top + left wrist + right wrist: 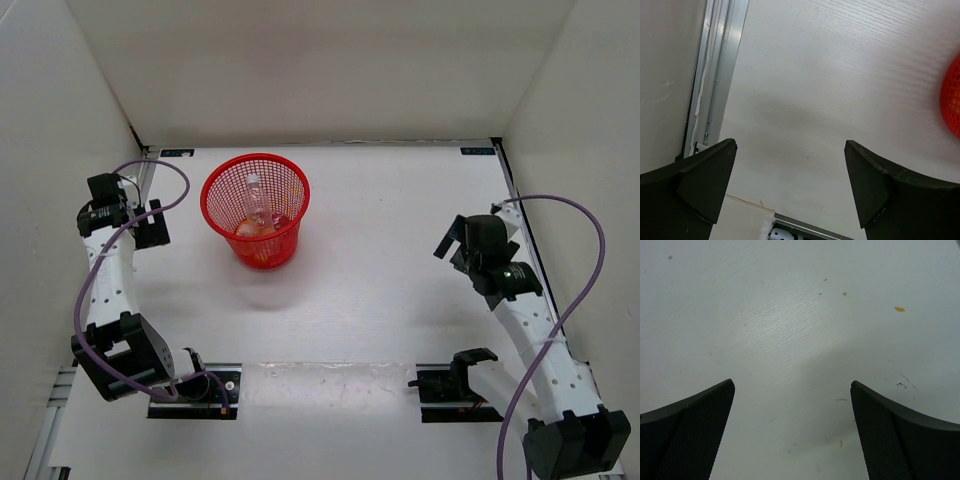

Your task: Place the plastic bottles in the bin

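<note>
The red mesh bin (213,203) stands upright at the back left of the table. Inside it a clear bottle (254,196) leans upright, and orange bottles (258,228) lie at the bottom. My left gripper (143,222) is open and empty, left of the bin and apart from it. In the left wrist view the gripper (790,150) frames bare table, with the bin's red edge (952,100) at the far right. My right gripper (458,248) is open and empty at the right side, and in its wrist view the gripper (792,390) is over bare table.
White walls enclose the table on three sides. An aluminium rail (720,75) runs along the left edge. Two black mounts (195,392) (450,385) sit at the near edge. Small specks (899,309) mark the table under the right gripper.
</note>
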Controlling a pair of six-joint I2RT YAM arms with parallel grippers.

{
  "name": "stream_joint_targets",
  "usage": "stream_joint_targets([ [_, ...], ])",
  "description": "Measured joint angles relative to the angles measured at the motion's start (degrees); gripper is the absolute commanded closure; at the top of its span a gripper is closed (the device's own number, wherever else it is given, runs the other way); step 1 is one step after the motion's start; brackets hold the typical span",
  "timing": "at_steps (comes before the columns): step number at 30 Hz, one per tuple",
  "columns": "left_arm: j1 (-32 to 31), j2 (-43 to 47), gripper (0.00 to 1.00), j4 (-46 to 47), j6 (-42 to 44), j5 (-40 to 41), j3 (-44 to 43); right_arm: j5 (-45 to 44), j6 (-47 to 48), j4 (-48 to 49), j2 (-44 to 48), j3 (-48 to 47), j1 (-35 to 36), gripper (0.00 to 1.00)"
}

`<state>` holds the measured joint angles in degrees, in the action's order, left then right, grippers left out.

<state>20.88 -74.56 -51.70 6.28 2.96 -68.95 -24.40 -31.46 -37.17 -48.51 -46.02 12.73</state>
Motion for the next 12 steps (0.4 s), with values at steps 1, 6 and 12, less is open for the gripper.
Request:
stream_joint_targets([
  [1, 0.0, 0.0, 0.00, -0.2, 0.0, 0.0, 0.0, -0.3, -0.1, 0.0, -0.9, -0.5, 0.0, 0.00],
  [6, 0.0, 0.0, 0.00, -0.6, 0.0, 0.0, 0.2, -0.1, 0.0, -0.5, -5.0, -3.0, 0.0, 0.00],
  [12, 0.0, 0.3, 0.00, -0.7, -0.2, 0.0, 1.5, 0.6, -0.8, -1.6, -6.2, -5.2, 0.0, 0.00],
])
